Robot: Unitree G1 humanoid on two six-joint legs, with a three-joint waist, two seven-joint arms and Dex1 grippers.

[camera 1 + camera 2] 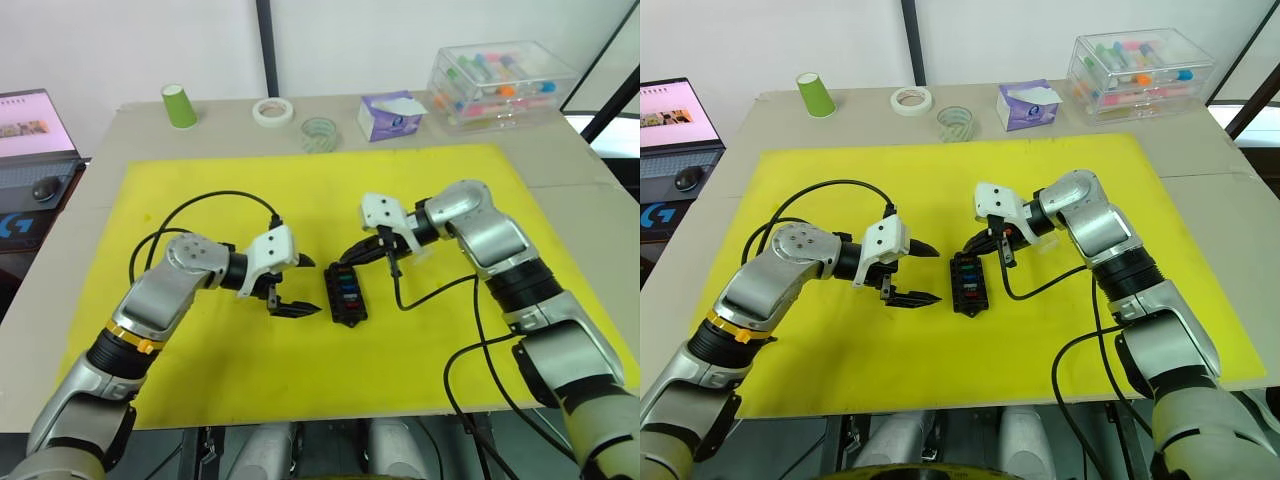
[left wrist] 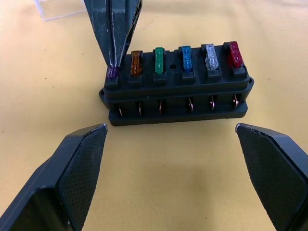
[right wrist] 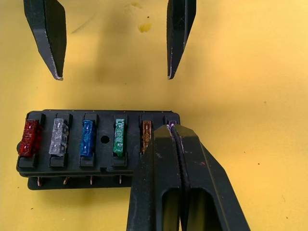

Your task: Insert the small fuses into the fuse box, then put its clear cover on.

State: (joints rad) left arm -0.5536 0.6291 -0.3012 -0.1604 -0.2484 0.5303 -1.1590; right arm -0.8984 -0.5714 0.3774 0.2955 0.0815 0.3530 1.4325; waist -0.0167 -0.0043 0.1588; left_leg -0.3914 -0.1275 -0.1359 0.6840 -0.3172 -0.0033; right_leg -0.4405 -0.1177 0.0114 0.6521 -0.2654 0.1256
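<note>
A: Fuse box (image 2: 175,98) position?

B: On the yellow mat (image 1: 300,360), near its middle, between the two grippers. Six slots in one row. Five fuses stand seated: amber fuse (image 2: 136,63), green fuse (image 2: 159,60), blue fuse (image 2: 185,58), clear fuse (image 2: 211,56), red fuse (image 2: 234,53). The sixth, a purple fuse (image 2: 112,72), sits at the end slot beside the amber one.

A: Right gripper (image 3: 172,129)?

B: Fingers pressed together, tips down on the purple fuse at that end slot. Whether it pinches the fuse or only presses on it, I cannot tell.

A: Left gripper (image 1: 297,287)?

B: Fingers spread wide, nothing between them. It hangs just beside the fuse box on the robot's left, apart from it, pointing at its long side.

A: Clear cover (image 2: 60,8)?

B: A transparent piece lies on the mat beyond the box, behind the right gripper's fingers in the left wrist view. Only a corner shows.

A: Surroundings?

B: At the table's far edge: green cup (image 1: 179,105), white tape roll (image 1: 272,111), clear tape roll (image 1: 319,134), tissue box (image 1: 390,115), clear storage box (image 1: 503,83). A laptop (image 1: 35,135) to the far left.
</note>
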